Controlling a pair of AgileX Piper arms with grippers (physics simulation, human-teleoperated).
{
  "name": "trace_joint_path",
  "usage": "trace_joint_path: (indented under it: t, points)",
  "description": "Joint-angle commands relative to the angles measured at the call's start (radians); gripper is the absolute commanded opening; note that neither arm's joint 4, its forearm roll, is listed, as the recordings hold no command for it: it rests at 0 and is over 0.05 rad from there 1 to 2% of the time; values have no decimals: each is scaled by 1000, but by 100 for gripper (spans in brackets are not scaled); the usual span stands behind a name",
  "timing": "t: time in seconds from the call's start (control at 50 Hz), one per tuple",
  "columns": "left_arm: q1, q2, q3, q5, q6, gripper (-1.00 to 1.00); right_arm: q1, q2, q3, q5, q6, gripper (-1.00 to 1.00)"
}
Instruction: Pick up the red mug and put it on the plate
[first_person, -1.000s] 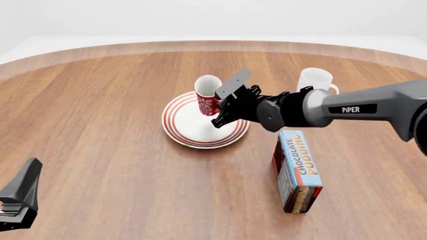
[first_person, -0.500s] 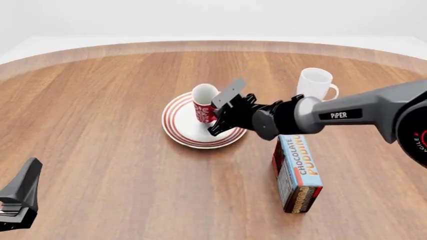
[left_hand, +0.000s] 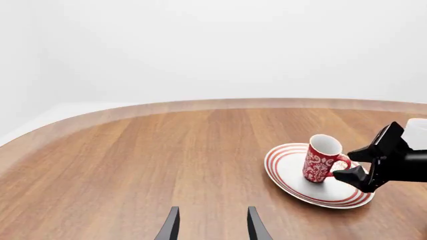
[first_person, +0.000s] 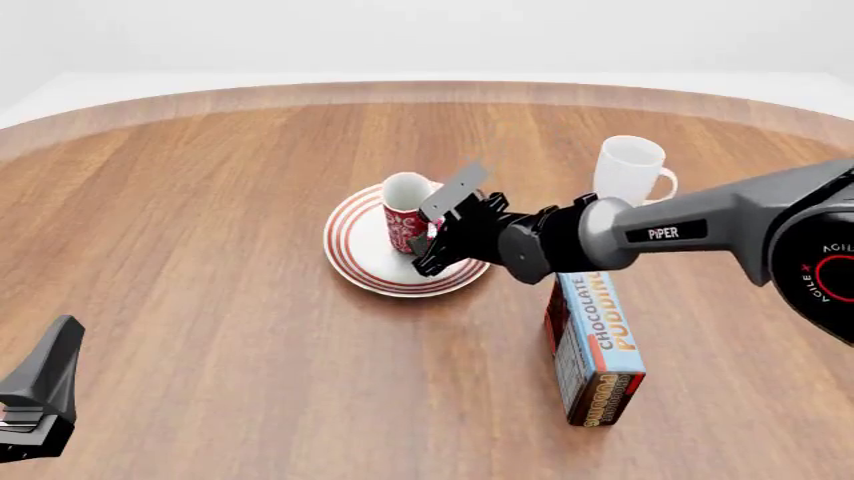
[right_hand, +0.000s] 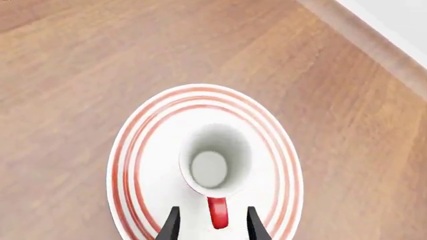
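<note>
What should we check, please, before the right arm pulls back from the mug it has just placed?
1. Red mug stands on the plate: ok.
2. Mug upright: ok, slight tilt cannot be excluded.
3. Right gripper open, fingers either side of the handle: ok.
4. Fingers clear of the handle: cannot tell.
5. White mug and pudding box beside the retreat path: cannot tell.
6. Left gripper far away: ok.

I'm seeing the red mug (left_hand: 323, 158) sitting upright on the plate (left_hand: 292, 178), the right gripper (left_hand: 357, 163) straddling its handle, my left gripper's fingers (left_hand: 171, 226) hanging spread
</note>
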Motion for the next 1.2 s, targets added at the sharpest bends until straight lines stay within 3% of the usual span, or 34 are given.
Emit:
trace_joint_path:
  t: [0.02,0.54,1.2]
  points:
    - [0,0,0,0,0,100,-6,11,-16,5,4,100]
    - [0,0,0,0,0,100,-15,-69,46,5,11,100]
    - [0,0,0,0,0,100,-10,-445,251,100,4,100]
